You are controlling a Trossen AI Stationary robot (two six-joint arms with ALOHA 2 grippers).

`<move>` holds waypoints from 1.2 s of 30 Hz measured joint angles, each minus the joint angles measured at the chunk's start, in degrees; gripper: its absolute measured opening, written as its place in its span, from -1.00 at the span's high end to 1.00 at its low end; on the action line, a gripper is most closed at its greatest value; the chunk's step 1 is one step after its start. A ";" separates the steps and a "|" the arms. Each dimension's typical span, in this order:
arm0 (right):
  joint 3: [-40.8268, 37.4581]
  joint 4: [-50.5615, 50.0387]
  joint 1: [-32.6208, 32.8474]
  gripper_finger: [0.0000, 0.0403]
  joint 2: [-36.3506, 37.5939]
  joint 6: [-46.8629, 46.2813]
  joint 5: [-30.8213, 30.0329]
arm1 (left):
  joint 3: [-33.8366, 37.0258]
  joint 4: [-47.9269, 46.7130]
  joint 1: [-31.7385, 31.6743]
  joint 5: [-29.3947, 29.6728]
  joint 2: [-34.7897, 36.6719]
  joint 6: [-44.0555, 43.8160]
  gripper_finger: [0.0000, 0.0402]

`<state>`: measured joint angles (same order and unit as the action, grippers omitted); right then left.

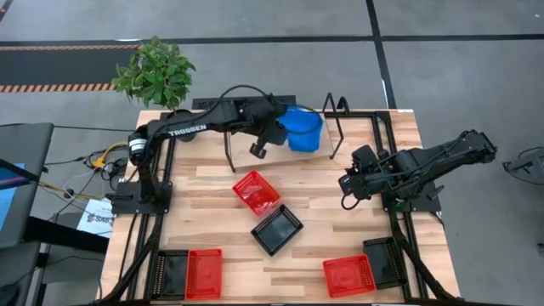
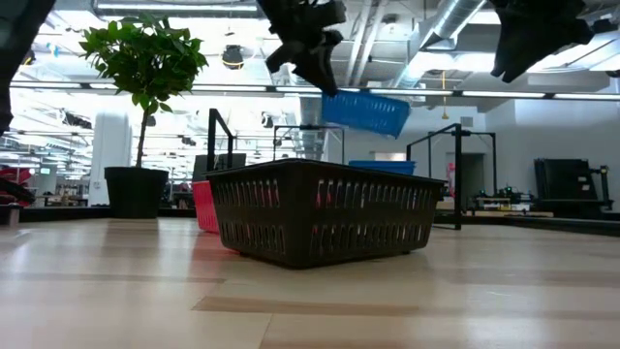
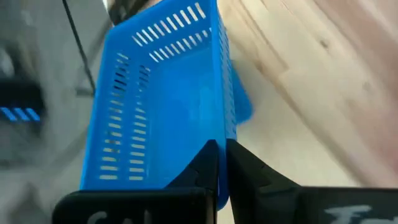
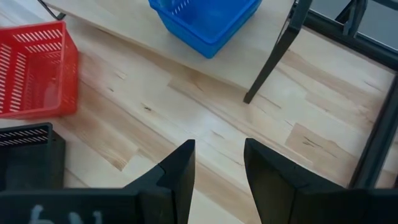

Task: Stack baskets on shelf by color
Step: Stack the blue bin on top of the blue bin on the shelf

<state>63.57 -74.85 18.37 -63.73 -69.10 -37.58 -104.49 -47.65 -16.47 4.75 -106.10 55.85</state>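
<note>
We have a blue basket [image 1: 302,127] clamped by its rim wall in the left gripper [image 3: 222,163], fingers pinched tight on the thin plastic edge. In the low view it hangs tilted in the air [image 2: 364,111], just beyond the gripper tip and clear of everything below. Under it a second blue basket [image 2: 382,167] sits on the shelf [image 4: 249,71], a light board on black wire legs.

Nearer our side of the left gripper, on the table [image 1: 204,191]: a red basket [image 1: 256,192] sits tilted, and touching its near corner is a black basket [image 1: 276,229]. Further out, at the near left corner, we see a black basket [image 1: 172,274] and a red basket [image 1: 204,274] side by side, touching. At the near right corner, another red one [image 1: 349,275] sits just beside another black one [image 1: 382,261].

The right gripper [image 4: 219,163] hovers over bare table just off the shelf's right end, fingers apart, nothing between them. From it, the shelf's blue basket [image 4: 204,18] lies ahead, beyond the shelf edge.

A potted plant [image 1: 155,72] stands beyond the left arm's base.
</note>
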 joint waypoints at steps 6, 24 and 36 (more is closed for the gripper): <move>0.00 -0.29 0.00 0.20 0.01 0.02 0.00 | 0.78 -0.23 -1.40 -1.99 -0.11 21.08 1.00; 0.00 -1.57 -0.18 0.20 -0.01 0.04 0.02 | -0.04 5.73 -7.81 -5.94 -3.14 51.57 1.00; 0.00 -1.44 -0.17 0.20 -0.01 -1.42 0.02 | 0.03 5.80 -8.39 -6.71 -3.96 59.24 1.00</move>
<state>63.57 -76.30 18.20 -63.75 -70.52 -37.56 -104.47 -41.85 -24.86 -1.96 -110.07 115.09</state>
